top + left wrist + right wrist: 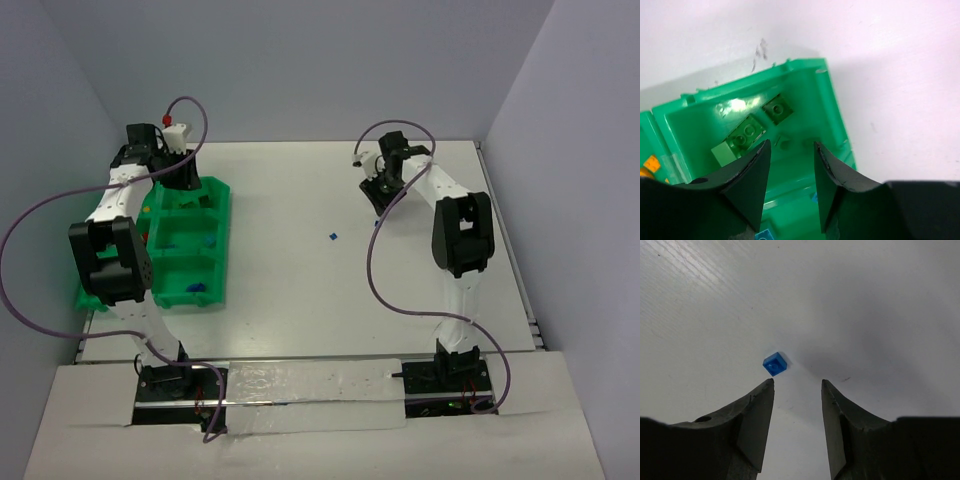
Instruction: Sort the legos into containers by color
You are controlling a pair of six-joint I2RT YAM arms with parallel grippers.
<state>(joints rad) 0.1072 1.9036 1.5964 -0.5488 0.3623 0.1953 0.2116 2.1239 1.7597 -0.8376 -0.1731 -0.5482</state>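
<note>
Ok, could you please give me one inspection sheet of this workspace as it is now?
Surface: white table, faint scuffs beside the tray.
Job's things: green tray at left, holding legos; green legos in a corner bin; two blue legos loose mid-table.
Clutter: nothing seen.
Grippers: left gripper over the corner bin, jaws open, empty; right gripper facing a blue lego, apart from it, jaws open, empty.
Cables: purple cables loop off both arms.
Surroundings: plain walls on three sides.
</note>
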